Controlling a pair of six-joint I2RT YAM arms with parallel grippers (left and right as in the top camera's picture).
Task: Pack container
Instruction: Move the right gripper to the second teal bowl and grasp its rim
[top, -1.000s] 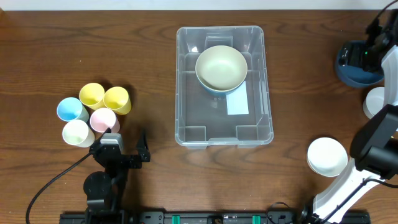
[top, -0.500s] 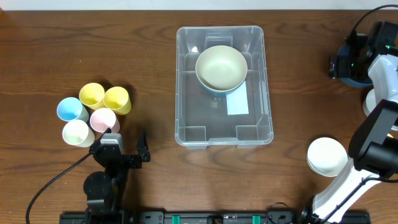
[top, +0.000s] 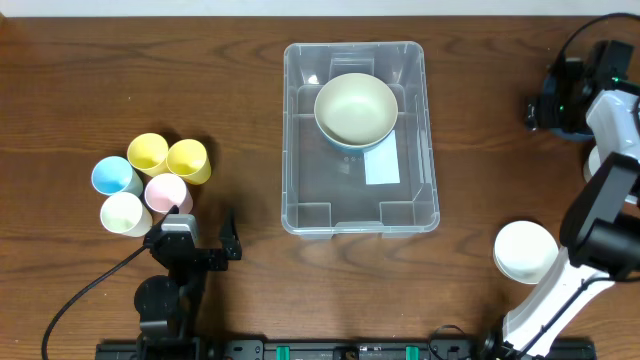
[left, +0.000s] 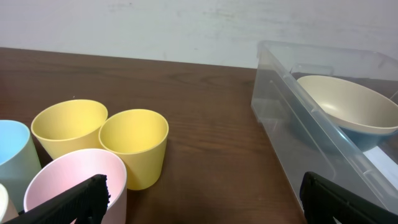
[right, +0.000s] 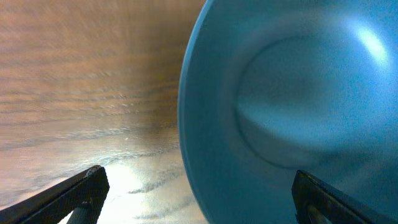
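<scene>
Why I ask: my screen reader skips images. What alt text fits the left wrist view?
A clear container holding a beige bowl sits at right; two yellow cups, a pink cup and a blue cup cluster at left.

Table (top: 480, 130): dark brown wood with grain running lengthwise; fills the overhead view.
Wall (left: 186, 28): plain off-white, faintly scuffed, directly behind the table's far edge.
Light: even, apparently from above; a soft pale glare lies on the wood in the blurred right wrist view.

A robotics lab: dark brown wooden worktop (top: 100, 70), black metal mounting rail (top: 240, 350) along its near edge, plain white wall (left: 186, 25) behind.
</scene>
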